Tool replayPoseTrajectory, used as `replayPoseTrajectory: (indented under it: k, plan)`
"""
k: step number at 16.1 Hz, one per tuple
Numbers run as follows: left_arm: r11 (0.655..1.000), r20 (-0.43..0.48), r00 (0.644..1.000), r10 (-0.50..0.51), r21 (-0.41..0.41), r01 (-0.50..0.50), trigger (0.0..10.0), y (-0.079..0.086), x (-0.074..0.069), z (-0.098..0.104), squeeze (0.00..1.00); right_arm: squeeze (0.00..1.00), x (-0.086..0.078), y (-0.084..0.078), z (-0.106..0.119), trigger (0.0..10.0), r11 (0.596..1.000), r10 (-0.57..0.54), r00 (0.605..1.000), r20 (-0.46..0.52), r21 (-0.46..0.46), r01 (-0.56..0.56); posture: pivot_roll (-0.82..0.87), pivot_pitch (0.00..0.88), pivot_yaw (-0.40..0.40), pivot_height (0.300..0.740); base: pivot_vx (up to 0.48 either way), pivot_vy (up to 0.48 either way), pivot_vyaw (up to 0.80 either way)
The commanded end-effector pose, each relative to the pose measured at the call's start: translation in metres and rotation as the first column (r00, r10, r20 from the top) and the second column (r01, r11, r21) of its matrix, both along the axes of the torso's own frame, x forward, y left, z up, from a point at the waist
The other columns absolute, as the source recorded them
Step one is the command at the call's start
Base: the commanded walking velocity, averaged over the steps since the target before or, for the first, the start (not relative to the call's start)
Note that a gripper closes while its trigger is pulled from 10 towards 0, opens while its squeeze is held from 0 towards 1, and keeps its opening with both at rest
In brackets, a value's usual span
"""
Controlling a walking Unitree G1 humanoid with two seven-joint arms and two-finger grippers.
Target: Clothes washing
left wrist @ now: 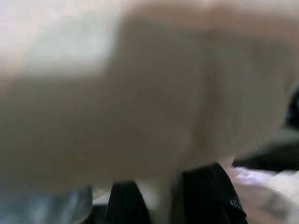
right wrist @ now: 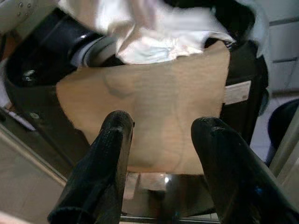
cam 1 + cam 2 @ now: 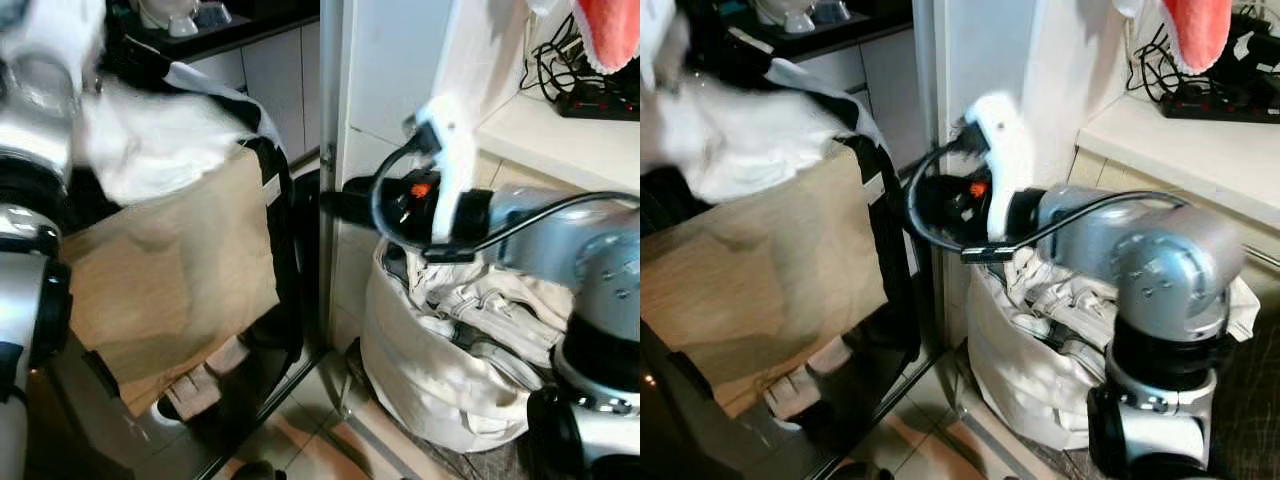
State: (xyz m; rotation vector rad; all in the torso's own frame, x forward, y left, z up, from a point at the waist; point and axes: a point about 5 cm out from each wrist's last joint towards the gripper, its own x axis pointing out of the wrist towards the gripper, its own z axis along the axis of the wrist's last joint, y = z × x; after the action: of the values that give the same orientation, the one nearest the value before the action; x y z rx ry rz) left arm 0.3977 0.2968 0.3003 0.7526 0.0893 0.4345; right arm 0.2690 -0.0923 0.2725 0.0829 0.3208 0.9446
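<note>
Right pincer [image 2: 161, 163] hangs with its 2 black fingers [image 2: 100, 168] spread wide and empty, aimed at the tan cloth [image 3: 170, 270] draped over the dark washer front [image 2: 42, 60]. A white garment hangs from the moving left pincer above the cloth. All of it looks soft, light and floppy; a pinch on a fold should grip best. Left pincer's exact grip I cannot tell; pale fabric blurs its wrist view. Beside the washer, a white laundry bag [image 3: 420, 380] holds crumpled pale clothes [image 3: 490, 295].
</note>
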Motion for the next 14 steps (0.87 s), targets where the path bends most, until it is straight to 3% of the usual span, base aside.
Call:
replayPoseTrajectory:
  k: [1,2,6,10,14]
  plan:
    - [0.999,-0.028,1.000,0.012,-0.046,-0.013,10.0,0.001,0.000,-0.016,0.00,0.00,-0.003,0.005,0.004,10.0,1.000,0.005,0.999,0.039,0.004,-0.005,-0.04,0.000,0.066,0.740,0.000,0.000,0.00]
    - [0.995,-0.048,0.999,0.018,-0.094,-0.022,10.0,0.001,0.000,-0.026,1.00,0.00,-0.005,0.009,0.003,10.0,1.000,0.021,0.999,0.037,0.012,-0.022,-0.04,0.000,0.066,0.740,0.000,0.000,0.00]
    - [0.984,-0.084,0.996,0.015,-0.176,-0.029,10.0,0.003,-0.001,-0.038,1.00,0.00,-0.020,0.015,-0.001,10.0,0.988,0.158,0.985,0.064,-0.016,-0.157,-0.04,0.000,0.063,0.740,0.000,0.000,0.00]
    - [0.956,-0.109,0.994,-0.014,-0.293,-0.019,10.0,0.004,-0.002,-0.046,1.00,0.00,-0.017,0.011,-0.003,10.0,0.990,0.137,0.989,0.062,-0.025,-0.135,-0.03,0.000,0.059,0.740,0.000,0.000,0.00]
    - [0.955,-0.121,0.992,-0.035,-0.296,-0.003,10.0,0.001,-0.001,-0.049,1.00,0.00,-0.015,0.010,-0.005,10.0,0.992,0.121,0.991,0.060,-0.027,-0.120,-0.03,0.000,0.061,0.740,0.000,0.000,0.00]
